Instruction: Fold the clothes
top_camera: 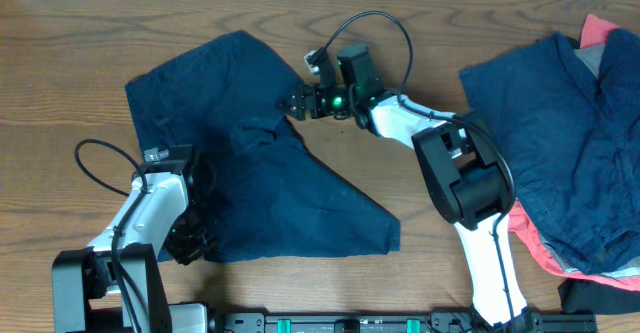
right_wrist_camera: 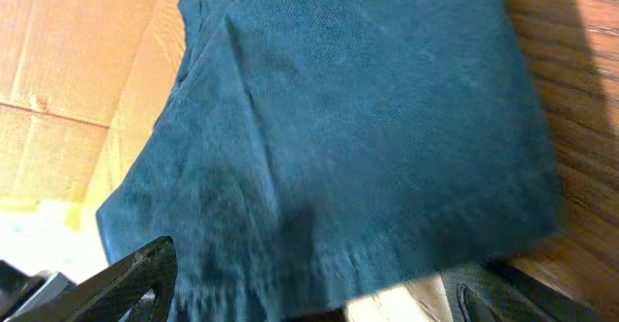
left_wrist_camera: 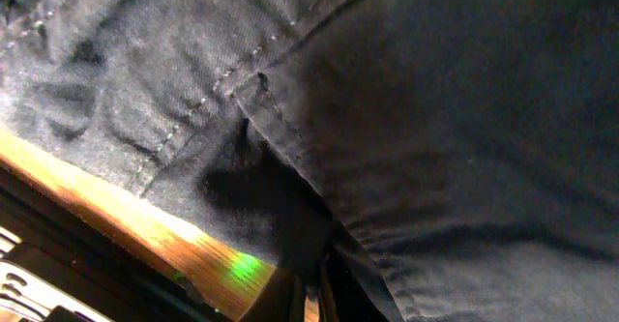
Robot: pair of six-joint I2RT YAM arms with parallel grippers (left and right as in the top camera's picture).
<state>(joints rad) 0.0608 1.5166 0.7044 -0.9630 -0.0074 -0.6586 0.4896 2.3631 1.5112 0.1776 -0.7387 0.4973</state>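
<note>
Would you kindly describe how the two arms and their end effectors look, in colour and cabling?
The left arm and right arm have white shells with black joints. The left end effector and right end effector are black. A thin black cable loops above each wrist, and a green light glows at the right wrist.

Shorts left on table, clothes pile right

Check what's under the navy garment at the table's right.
Under the navy garment, red-pink cloth shows past the top and lower edges, plus a grey piece. How far they run underneath is covered.
</note>
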